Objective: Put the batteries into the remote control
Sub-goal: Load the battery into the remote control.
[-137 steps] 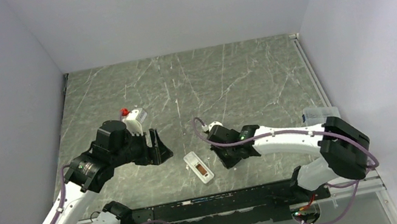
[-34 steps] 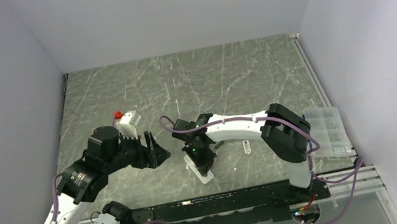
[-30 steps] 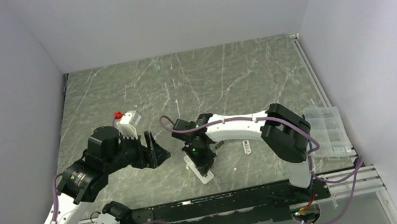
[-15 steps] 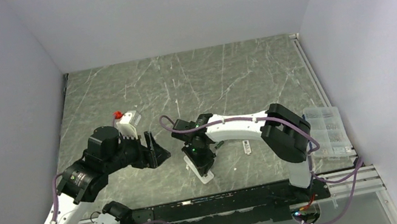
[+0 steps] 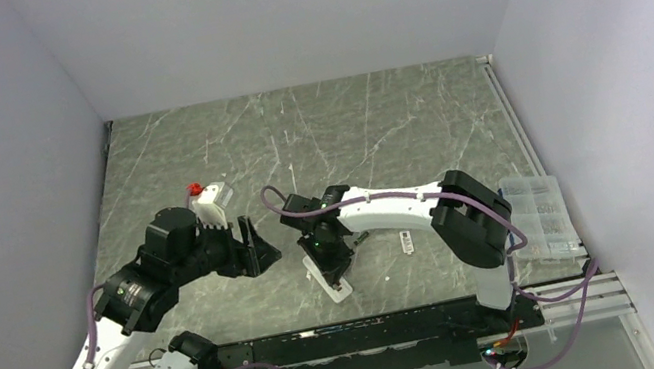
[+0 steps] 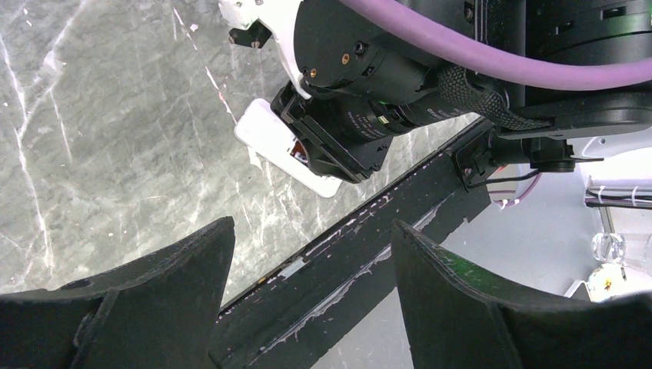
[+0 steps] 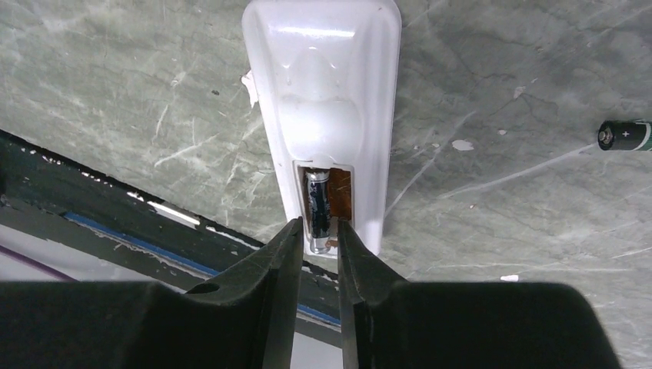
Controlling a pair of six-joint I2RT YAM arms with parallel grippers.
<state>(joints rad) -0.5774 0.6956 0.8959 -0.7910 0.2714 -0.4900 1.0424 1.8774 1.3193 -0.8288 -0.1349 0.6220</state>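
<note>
Pale walls [image 5: 292, 8] enclose the green marbled table [image 5: 344, 131]. The right arm [image 5: 397, 202], beside the remote seconds ago, now reaches over it. The left gripper [image 5: 258, 247] hangs wide, barely shifted. The remote control [image 7: 323, 92] lies near the table's front edge. The right gripper [image 7: 317, 231] stands narrow around the end of the seated battery [image 7: 316, 207] in the recess; whether it pinches is unclear. The loose battery [image 7: 627, 135] lies well apart.
</note>
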